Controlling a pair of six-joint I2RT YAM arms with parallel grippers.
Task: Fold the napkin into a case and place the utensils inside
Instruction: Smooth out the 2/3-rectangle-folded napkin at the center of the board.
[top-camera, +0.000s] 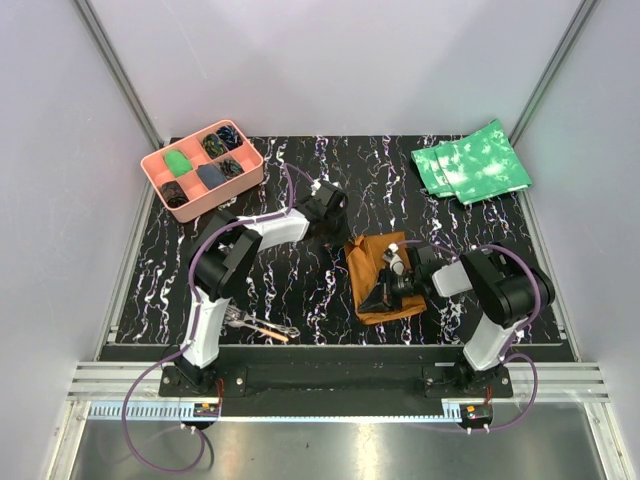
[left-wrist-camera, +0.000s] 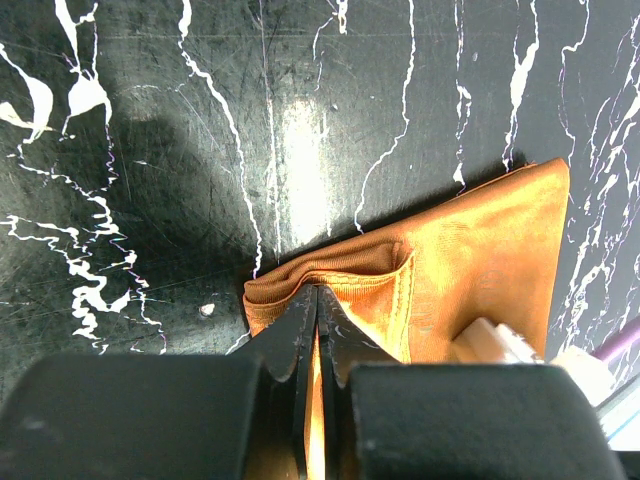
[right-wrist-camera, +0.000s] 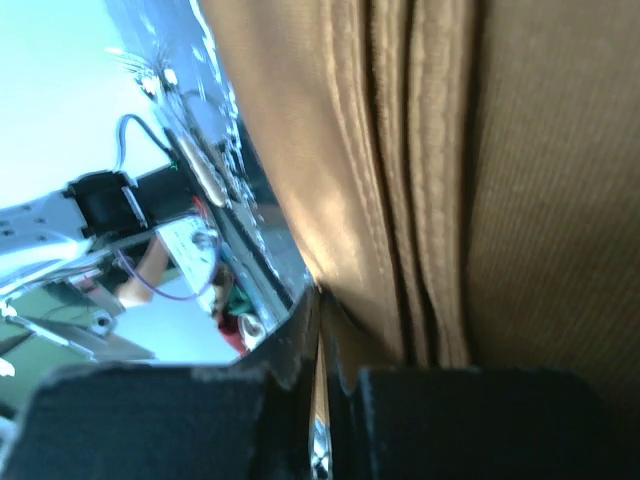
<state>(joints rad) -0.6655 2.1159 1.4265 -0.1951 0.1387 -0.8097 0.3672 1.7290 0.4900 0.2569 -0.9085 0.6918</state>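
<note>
My left claw (left-wrist-camera: 317, 300) is pinched tight on the napkin (left-wrist-camera: 470, 260), at a folded corner where a hemmed flap rolls over on itself. My right claw (right-wrist-camera: 320, 300) is clamped on the same cloth from the opposite side, its jaws closed over a stack of hems that I see as parallel ridges.

The napkin lies partly folded on the black marbled mat (top-camera: 300, 280) between my two arms, a rust-brown oblong, not yet a finished case.

My worry is the layers. Each pinch holds several thicknesses, and I judge that the inner ones could slide free if I lift or pull unevenly, so the fold would open. If both claws tug apart, the crease could flatten; if one lets go first, the other may drag the whole cloth askew.

The utensils (top-camera: 258, 325) lie well apart from the napkin, on its near-left side. I think a wide swing of my left arm could knock them.
</note>
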